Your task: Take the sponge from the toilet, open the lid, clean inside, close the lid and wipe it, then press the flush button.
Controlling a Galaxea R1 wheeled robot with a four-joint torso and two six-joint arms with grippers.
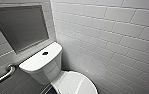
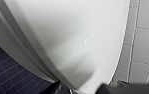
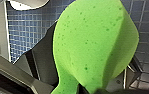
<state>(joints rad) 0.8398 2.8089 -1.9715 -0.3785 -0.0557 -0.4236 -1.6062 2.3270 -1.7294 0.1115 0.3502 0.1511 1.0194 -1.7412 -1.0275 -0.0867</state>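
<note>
The right end effector is clamped on the narrow end of the sponge, whose green pad stands up from its grip above the blue tiled floor. The left end effector hangs just beside the toilet; I cannot tell how far open it is.

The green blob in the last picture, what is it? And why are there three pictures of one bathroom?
A robot with two arms took them. It has one camera on its head and one on each wrist. The head camera looks down at the toilet, with its closed lid and the dark flush button on the tank. The left wrist camera is very close to the white toilet, above the blue floor. The green blob is a sponge. It looks huge because the right fingers pinch it just before their camera.
</note>
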